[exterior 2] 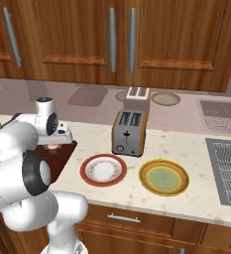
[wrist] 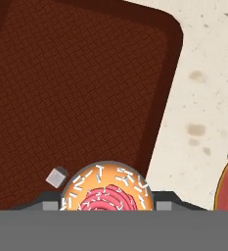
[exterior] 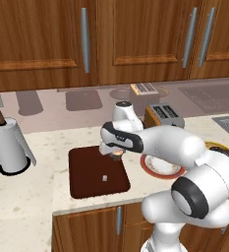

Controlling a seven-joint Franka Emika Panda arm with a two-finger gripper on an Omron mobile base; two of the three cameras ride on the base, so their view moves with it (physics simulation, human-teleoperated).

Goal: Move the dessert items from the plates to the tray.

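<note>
cupcake (wrist: 106, 192) half cut off, end effector (wrist: 105, 203) gripping

Toaster (exterior 2: 129, 133), paper towel roll (exterior: 10, 146), sink (exterior 2: 227, 168)

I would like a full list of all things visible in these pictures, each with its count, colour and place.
tray: 1, dark brown, on the counter under the gripper
morsel: 1, pale grey-white, on the tray
cupcake: 1, pink frosting with sprinkles, between the gripper's fingers over the tray
white plate: 1, white with red-brown rim, on the counter right of the tray, nothing on it
green plate: 1, yellow-green with orange rim, right of the white plate, nothing on it
toaster: 1, silver with orange sides, behind the plates
paper towel roll: 1, white, far left on the counter
sink: 1, grey, far right
cabinets: brown wood, above and below the counter
gripper: 1, dark, shut on the cupcake
</note>
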